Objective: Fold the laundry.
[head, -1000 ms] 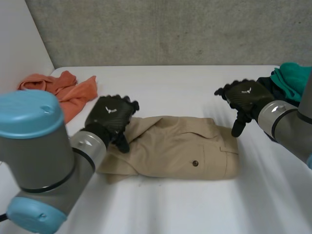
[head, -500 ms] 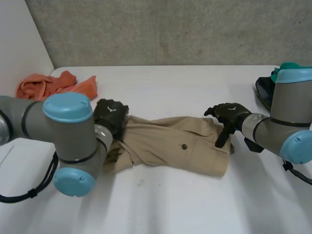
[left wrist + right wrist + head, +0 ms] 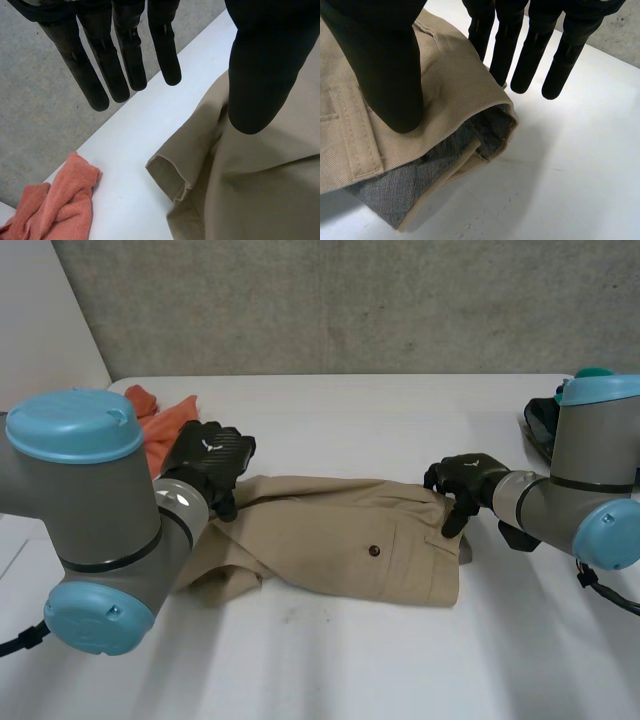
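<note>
Robot hand (R) (image 3: 468, 477) splayed on trousers (image 3: 330, 535)

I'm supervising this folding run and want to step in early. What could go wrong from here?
1. Neither the left robot hand nor the right robot hand is closed on the khaki trousers; a pull could slip off.
2. The grey lining pokes out at the waistband end; folding now may leave it showing.
3. The orange towel lies near the left robot hand and might get dragged along.
</note>
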Controlling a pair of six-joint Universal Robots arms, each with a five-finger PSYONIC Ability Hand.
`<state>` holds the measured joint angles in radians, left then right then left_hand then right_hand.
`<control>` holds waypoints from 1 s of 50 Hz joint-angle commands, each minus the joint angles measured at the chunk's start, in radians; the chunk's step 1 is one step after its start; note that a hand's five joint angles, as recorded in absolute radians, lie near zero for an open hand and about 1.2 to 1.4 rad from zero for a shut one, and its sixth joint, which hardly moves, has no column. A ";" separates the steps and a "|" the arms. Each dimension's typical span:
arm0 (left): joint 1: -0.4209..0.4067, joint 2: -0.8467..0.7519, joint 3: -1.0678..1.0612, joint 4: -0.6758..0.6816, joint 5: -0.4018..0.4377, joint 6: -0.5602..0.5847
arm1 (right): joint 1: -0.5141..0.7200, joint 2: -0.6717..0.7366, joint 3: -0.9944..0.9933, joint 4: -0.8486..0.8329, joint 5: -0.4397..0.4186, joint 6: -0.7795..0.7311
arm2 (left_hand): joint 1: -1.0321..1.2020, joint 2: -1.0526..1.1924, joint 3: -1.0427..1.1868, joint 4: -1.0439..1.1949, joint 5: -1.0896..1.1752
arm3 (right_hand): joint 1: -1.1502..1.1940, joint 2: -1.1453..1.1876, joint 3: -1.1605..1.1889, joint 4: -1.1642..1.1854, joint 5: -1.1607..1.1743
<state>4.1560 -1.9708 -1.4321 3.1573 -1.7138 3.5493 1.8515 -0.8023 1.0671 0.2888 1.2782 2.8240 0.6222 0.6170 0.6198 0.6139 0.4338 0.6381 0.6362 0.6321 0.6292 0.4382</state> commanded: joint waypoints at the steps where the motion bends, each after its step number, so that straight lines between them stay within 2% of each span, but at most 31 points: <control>1: 0.009 -0.025 0.025 0.006 0.011 0.002 | 0.003 0.005 0.007 0.000 0.004 0.000 | 0.052 0.057 0.055 0.061 0.066 | 0.072 0.074 0.078 0.081 0.097; 4: 0.021 -0.057 0.042 0.009 0.034 0.000 | 0.009 -0.002 0.014 -0.002 0.003 -0.001 | 0.052 0.057 0.055 0.061 0.066 | 0.245 0.246 0.250 0.253 0.270; 5: 0.029 -0.078 0.050 0.009 0.046 0.000 | 0.018 -0.008 0.016 -0.003 0.003 -0.001 | 0.052 0.057 0.055 0.061 0.066 | 0.493 0.494 0.498 0.501 0.518; 7: 0.036 -0.100 0.061 0.007 0.057 0.000 | 0.024 -0.014 0.020 -0.005 0.004 -0.003 | 0.052 0.057 0.055 0.061 0.066 | 0.757 0.759 0.763 0.766 0.782; 11: 0.049 -0.138 0.085 0.007 0.074 0.003 | 0.028 -0.055 0.053 -0.025 0.003 -0.014 | 0.073 0.078 0.075 0.081 0.087 | 0.758 0.760 0.764 0.767 0.783; 19: 0.096 -0.223 0.163 0.009 0.094 0.005 | 0.029 -0.130 0.154 -0.091 0.001 -0.089 | 0.310 0.316 0.313 0.319 0.324 | 0.758 0.760 0.764 0.767 0.783; 25: 0.116 -0.266 0.225 -0.002 0.120 0.005 | 0.031 -0.169 0.212 -0.122 0.009 -0.212 | 0.214 0.219 0.217 0.223 0.228 | 0.758 0.760 0.764 0.767 0.783; 39: 0.105 -0.126 0.214 -0.076 0.157 -0.024 | 0.046 -0.166 0.214 -0.122 0.027 -0.224 | 0.137 0.143 0.140 0.146 0.151 | 0.758 0.760 0.764 0.767 0.783; 44: 0.122 -0.181 0.236 -0.076 0.192 -0.026 | 0.066 -0.169 0.214 -0.122 0.027 -0.224 | 0.123 0.128 0.125 0.131 0.137 | 0.758 0.760 0.764 0.767 0.783; 50: 0.121 -0.273 0.283 -0.079 0.192 -0.023 | 0.066 -0.167 0.215 -0.122 0.027 -0.222 | 0.090 0.096 0.093 0.099 0.104 | 0.758 0.760 0.764 0.767 0.783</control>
<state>4.2742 -2.1553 -1.1906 3.0788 -1.5268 3.5246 1.9144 -0.9699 1.2808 0.1672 1.3059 2.6000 0.6649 0.6584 0.6612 0.6559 0.4792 1.0966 1.1619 1.1784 1.1993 0.9908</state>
